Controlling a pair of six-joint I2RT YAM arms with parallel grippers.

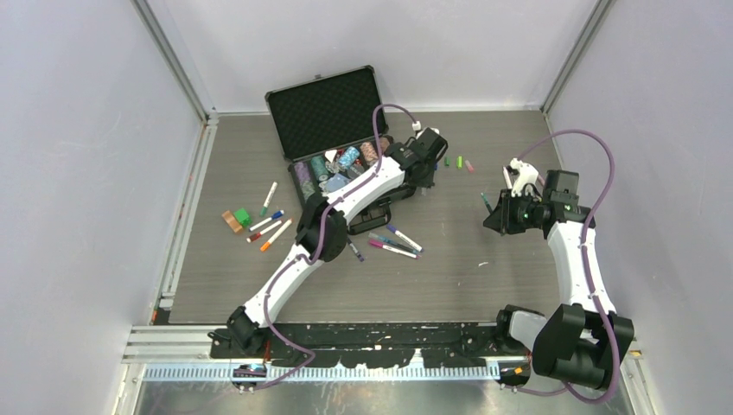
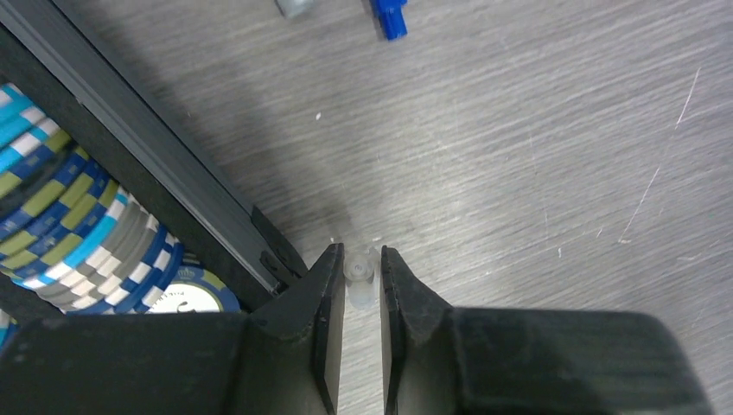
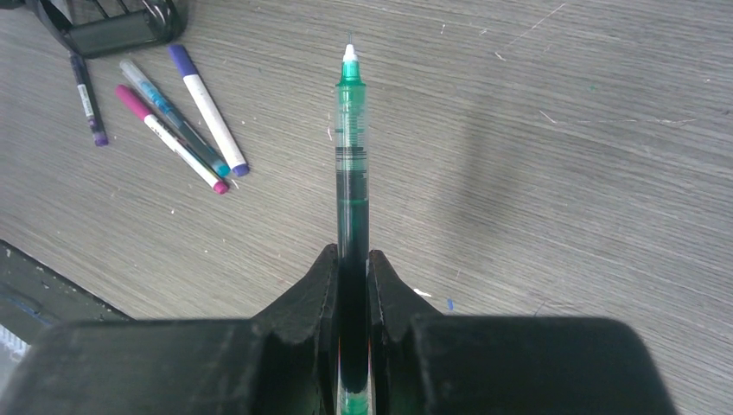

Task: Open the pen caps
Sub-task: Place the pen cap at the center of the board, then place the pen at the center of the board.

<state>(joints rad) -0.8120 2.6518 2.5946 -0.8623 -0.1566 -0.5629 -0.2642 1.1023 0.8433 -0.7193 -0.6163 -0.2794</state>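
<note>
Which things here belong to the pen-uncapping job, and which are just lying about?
Job: green pen in the right gripper; clear cap between the jaws of the left gripper; loose caps; other pens.
Lying about: poker chips; black case; small blocks.

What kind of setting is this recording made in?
Probably a lab robot cell, not a home or shop: plain white walls on metal frame posts, a grey tabletop, and two arms bolted to a rail.
</note>
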